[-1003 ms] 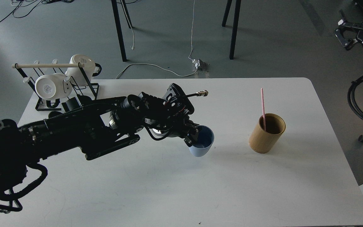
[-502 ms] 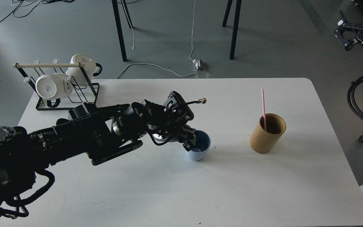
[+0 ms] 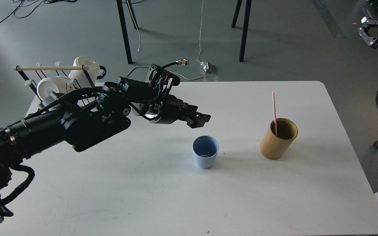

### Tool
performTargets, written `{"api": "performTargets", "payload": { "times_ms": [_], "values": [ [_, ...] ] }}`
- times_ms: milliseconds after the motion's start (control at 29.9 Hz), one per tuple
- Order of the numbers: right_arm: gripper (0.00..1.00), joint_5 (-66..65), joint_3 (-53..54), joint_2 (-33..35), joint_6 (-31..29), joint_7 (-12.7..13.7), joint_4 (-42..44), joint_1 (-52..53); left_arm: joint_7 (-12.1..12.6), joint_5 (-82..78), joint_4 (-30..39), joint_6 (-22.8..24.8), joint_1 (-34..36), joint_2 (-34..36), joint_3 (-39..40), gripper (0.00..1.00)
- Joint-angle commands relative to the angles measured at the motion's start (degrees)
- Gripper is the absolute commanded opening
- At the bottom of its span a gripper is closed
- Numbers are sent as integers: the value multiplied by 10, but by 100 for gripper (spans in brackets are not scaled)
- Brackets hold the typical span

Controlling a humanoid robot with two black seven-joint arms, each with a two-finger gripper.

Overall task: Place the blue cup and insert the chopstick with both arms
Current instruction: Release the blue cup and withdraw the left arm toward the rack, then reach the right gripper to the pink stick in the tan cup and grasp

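The blue cup (image 3: 205, 156) stands upright and free near the middle of the white table (image 3: 274, 196). My left gripper (image 3: 200, 120) hovers just above and behind the cup, apart from it, its fingers open and empty. The pink chopstick (image 3: 274, 109) stands leaning in the tan bamboo cylinder (image 3: 276, 142) to the right of the cup. My right gripper (image 3: 373, 30) is off the table at the top right, raised, with its claw open and empty.
A black wire rack (image 3: 87, 82) with a pale wooden rod (image 3: 48, 68) and two white mugs (image 3: 49, 90) stands at the table's back left, behind my left arm. Cables and chair legs are on the floor beyond the table.
My left gripper set the blue cup down upright, let go of it and rose up and back. My right gripper barely moved.
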State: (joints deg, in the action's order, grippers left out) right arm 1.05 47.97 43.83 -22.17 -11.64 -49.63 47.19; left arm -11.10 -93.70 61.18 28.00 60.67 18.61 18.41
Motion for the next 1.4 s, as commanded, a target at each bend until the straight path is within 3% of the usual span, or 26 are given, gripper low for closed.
{"api": "performTargets", "payload": {
  "times_ms": [0, 134, 234, 368, 635, 802, 1070, 1371],
  "values": [
    [99, -123, -4, 35, 36, -1, -74, 2, -27, 121, -9, 0, -8, 33, 73, 67],
    [99, -283, -34, 65, 65, 3, -170, -5, -69, 307, -53, 0, -20, 38, 139, 86],
    [99, -387, -80, 97, 72, 7, -232, 4, -74, 480, -100, 0, -23, 38, 167, 98],
    [99, -522, -98, 104, 77, 32, -289, 12, -74, 680, -165, 0, -24, 36, 169, 99],
    [99, -754, -191, 126, 77, 29, -334, 34, -77, 948, -185, 0, -76, 35, 189, 100],
    [87, -877, -288, 115, 86, 33, -328, 49, -78, 977, -187, 0, -90, 33, 190, 100],
    [67, -922, -365, 50, 98, 54, -273, 49, -78, 976, -187, 0, -90, 34, 198, 100],
    [59, -939, -377, -31, 98, 62, -198, 56, -77, 975, -198, 0, -92, 32, 198, 100]
  ]
}}
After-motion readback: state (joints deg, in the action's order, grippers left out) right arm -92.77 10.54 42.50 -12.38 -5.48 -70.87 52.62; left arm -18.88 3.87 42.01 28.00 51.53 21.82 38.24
